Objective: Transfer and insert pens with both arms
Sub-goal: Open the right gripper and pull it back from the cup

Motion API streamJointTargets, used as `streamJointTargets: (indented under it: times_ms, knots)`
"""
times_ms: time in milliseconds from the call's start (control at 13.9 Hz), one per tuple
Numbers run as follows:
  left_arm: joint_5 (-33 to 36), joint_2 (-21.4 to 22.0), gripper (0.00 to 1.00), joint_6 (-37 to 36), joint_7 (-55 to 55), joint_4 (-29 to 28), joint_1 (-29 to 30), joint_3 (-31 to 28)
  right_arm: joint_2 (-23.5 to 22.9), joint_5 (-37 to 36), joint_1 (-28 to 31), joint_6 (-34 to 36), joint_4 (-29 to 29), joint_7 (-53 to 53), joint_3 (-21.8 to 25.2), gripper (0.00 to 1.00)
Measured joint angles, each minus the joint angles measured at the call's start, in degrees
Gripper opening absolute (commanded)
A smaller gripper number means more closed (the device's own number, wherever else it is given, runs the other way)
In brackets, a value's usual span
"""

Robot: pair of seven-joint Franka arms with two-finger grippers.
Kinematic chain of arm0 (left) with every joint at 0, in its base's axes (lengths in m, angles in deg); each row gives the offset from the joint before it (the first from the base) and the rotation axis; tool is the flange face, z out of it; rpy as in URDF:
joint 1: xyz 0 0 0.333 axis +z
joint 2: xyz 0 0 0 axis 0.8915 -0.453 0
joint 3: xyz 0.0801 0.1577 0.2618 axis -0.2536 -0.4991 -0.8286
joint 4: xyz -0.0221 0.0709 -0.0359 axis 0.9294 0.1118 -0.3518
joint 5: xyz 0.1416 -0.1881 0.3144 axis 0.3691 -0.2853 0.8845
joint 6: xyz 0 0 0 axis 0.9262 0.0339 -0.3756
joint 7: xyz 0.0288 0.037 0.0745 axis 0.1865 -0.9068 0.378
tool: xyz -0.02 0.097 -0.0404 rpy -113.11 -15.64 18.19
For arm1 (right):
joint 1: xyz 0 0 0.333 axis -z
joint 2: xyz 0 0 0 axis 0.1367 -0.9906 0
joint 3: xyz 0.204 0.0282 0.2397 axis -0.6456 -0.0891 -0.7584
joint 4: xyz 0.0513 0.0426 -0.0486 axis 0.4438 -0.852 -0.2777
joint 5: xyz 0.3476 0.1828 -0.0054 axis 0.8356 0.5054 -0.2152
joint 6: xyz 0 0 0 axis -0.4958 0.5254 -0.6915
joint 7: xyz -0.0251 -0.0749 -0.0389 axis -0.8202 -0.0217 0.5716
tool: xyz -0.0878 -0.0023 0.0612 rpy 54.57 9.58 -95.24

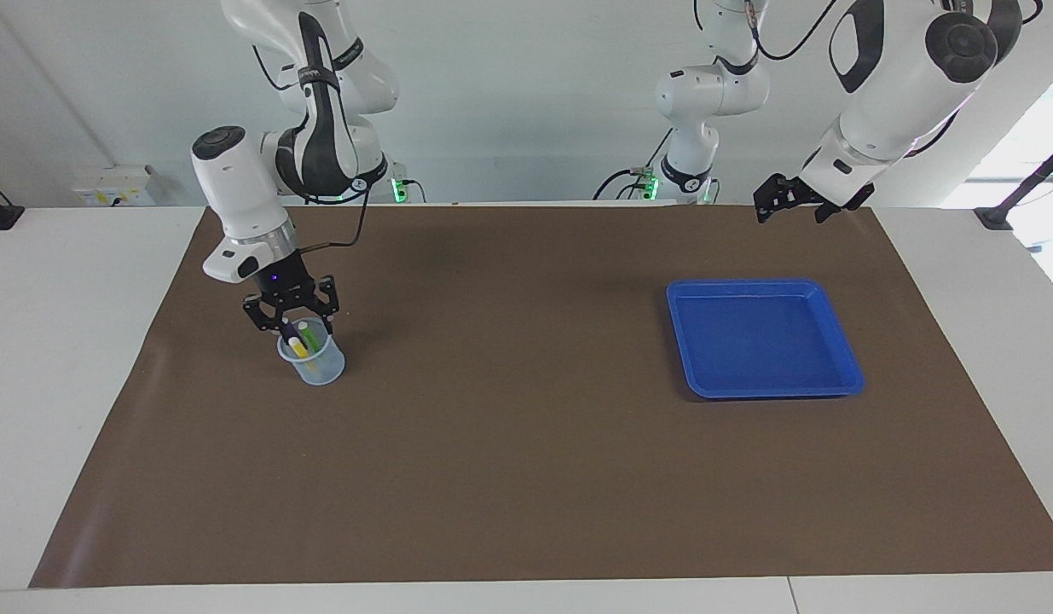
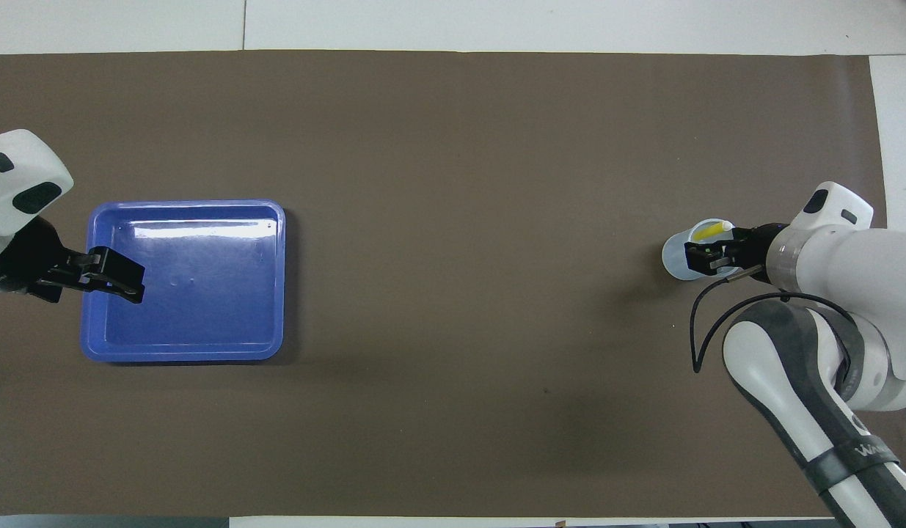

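Below, at the left of the facing frame, the right gripper [image 1: 292, 322] hangs directly over a clear plastic cup [image 1: 313, 362] standing on the brown mat [image 1: 509, 460]; its fingers are spread apart, straddling the pen tops and gripping nothing. Inside the cup lean the yellow pen [image 1: 297, 345] and the green pen [image 1: 308, 333], with a darker, purple pen [image 1: 285, 328] just visible beside them under the fingers. In the overhead frame the same cup [image 2: 678, 257] appears at the right edge, the yellow pen [image 2: 714, 230] projecting from its rim. At the upper right of the facing frame the left gripper [image 1: 786, 198] is raised over the mat's edge, above and apart from the blue tray [image 1: 841, 341]; its fingers stand open and hold nothing. The tray [image 2: 276, 293] lies at the left of the overhead frame.
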Motion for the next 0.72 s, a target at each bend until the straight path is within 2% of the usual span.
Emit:
streamJointTargets:
  times_ms: [216, 360, 576, 721]
  knots:
    - [0.00, 0.02, 1.00, 3.84, 0.48, 0.03, -0.12, 0.29, 0.01, 0.00, 0.00, 0.54, 0.84, 0.00, 0.00, 1.00]
    - [0.00, 0.05, 1.00, 5.30, 0.44, 0.19, -0.13, 0.31, 0.08, 0.00, 0.00, 3.93, 3.06, 0.00, 0.02, 1.00]
    - [0.03, -0.02, 1.00, 12.30, 0.23, 0.20, -0.33, 0.34, 0.65, 0.00, 0.22, 12.72, 8.48, 0.65, 0.66, 1.00]
    - [0.17, -0.07, 1.00, 13.35, 0.20, -0.04, -0.37, 0.31, 1.04, -1.10, 0.71, 19.85, 13.15, 2.60, 1.39, 1.00]
